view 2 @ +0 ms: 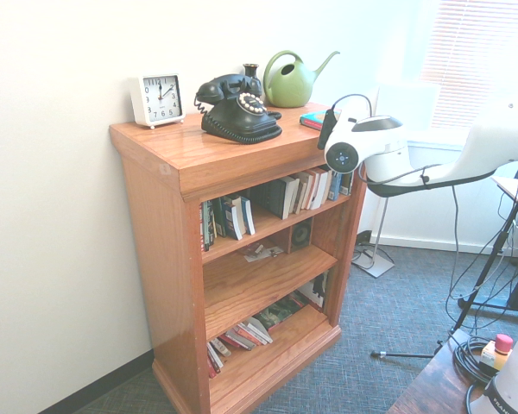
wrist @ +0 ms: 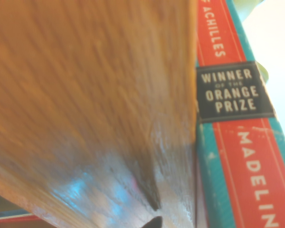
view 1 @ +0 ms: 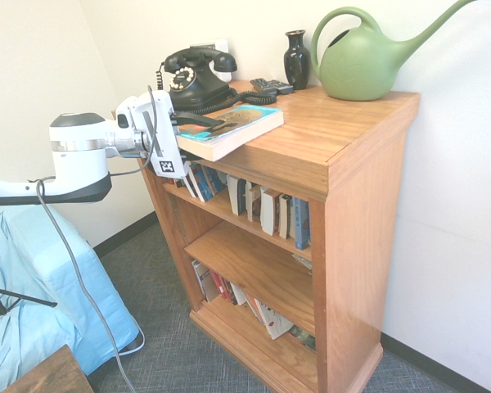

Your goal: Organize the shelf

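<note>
The shelf (view 1: 352, 123) is an orange-brown bookcase against the white wall; it also stands at the left of the second exterior view as the shelf (view 2: 173, 151). A thick book (view 1: 233, 127) with a teal and red cover lies flat on its top and overhangs the front corner. My gripper (view 1: 190, 131) is level with the top board, right at the book's overhanging end. In the wrist view, the book's spine (wrist: 237, 142) lies against the blurred wooden edge (wrist: 85, 95). The arm hides most of the book (view 2: 312, 119) in the second exterior view.
On the top stand a black rotary phone (view 1: 196, 78), a dark vase (view 1: 296, 57), a remote (view 1: 270, 85), a green watering can (view 1: 364, 61) and a white clock (view 2: 157, 98). Books (view 1: 266, 209) fill the upper tier and others lean on the bottom one. A blue-covered seat (view 1: 33, 286) is nearby.
</note>
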`<control>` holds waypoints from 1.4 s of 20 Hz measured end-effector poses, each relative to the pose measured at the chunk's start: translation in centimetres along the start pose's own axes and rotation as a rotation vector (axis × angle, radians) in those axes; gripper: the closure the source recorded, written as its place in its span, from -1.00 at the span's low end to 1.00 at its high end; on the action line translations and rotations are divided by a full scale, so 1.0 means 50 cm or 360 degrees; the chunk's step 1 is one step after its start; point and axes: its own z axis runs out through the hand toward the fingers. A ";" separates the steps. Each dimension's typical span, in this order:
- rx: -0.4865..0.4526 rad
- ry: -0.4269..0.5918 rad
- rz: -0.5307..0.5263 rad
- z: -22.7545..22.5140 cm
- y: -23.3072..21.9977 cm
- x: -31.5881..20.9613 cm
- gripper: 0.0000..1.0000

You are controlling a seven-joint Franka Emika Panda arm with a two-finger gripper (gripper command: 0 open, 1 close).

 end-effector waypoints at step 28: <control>0.0269 -0.0213 0.0728 -0.133 0.235 -0.106 1.00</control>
